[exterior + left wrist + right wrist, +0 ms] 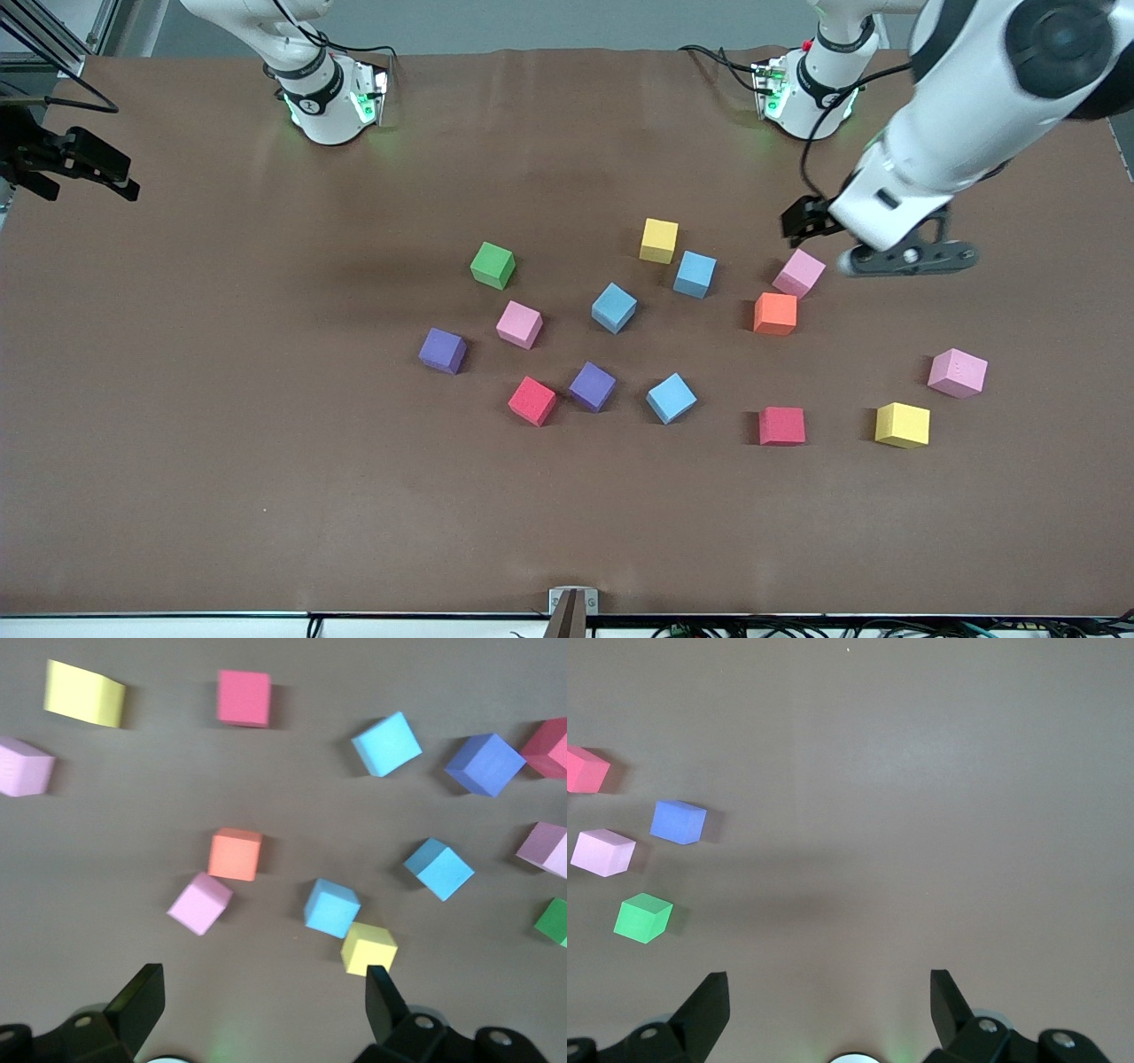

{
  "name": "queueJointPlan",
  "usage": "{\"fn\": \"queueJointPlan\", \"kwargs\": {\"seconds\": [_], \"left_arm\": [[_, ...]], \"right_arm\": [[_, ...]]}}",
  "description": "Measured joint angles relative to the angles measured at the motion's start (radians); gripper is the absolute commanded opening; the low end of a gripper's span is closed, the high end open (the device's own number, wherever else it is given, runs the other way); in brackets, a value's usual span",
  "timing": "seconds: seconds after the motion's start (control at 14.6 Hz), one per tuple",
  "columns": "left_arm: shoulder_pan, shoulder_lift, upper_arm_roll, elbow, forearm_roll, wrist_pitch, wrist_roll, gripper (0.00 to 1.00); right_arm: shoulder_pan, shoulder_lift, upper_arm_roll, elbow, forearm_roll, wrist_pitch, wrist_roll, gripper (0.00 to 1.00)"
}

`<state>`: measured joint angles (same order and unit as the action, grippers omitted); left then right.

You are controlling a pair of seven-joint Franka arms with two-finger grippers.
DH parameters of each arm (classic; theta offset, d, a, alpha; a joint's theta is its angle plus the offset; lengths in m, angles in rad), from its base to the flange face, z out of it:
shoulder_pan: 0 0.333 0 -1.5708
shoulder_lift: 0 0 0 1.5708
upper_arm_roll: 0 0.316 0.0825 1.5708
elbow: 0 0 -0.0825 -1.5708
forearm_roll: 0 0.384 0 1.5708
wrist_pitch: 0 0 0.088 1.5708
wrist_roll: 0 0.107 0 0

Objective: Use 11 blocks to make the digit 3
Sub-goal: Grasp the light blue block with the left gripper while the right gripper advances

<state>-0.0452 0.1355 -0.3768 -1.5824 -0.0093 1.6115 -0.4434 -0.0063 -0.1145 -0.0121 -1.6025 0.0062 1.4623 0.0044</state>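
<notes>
The blocks lie scattered and apart on the brown table; no figure stands. Among them are a green cube [492, 265], a yellow one [658, 240], a light blue one [695, 274], a purple one [442, 350] and a red one [781, 425]. My left gripper [911, 257] is open and empty in the air, over bare table beside a pink cube [798, 272]. In the left wrist view, the gripper [266, 1003] has that pink cube [199, 904] and the yellow cube [368, 948] just ahead of it. My right gripper [829, 1001] is open and empty, over bare table at the right arm's end.
An orange cube [775, 314] sits next to the pink one, nearer the front camera. A second yellow cube [902, 424] and another pink one [957, 372] lie toward the left arm's end. The arm bases [328, 97] stand along the table's back edge.
</notes>
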Motion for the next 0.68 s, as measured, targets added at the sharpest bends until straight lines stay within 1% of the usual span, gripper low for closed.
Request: {"fn": "queueJointPlan", "kwargs": {"seconds": [0.21,0.34,0.68], "left_arm": [[-0.063,0.047,-0.020,-0.090,0.006,0.163,-0.100,1.00],[-0.117,0.078,-0.022,-0.132,0.024,0.238,-0.134,0.99],[-0.200,0.195,-0.023,-0.149,0.040,0.372,-0.146,0.99]], "right_arm": [[0.000,-0.001,-0.001,0.028,0.000,0.000,0.000,1.00],[0.000,-0.001,0.001,0.043,0.000,0.000,0.000,1.00],[0.000,0.005,0.001,0.048,-0.001,0.003,0.000,1.00]]}}
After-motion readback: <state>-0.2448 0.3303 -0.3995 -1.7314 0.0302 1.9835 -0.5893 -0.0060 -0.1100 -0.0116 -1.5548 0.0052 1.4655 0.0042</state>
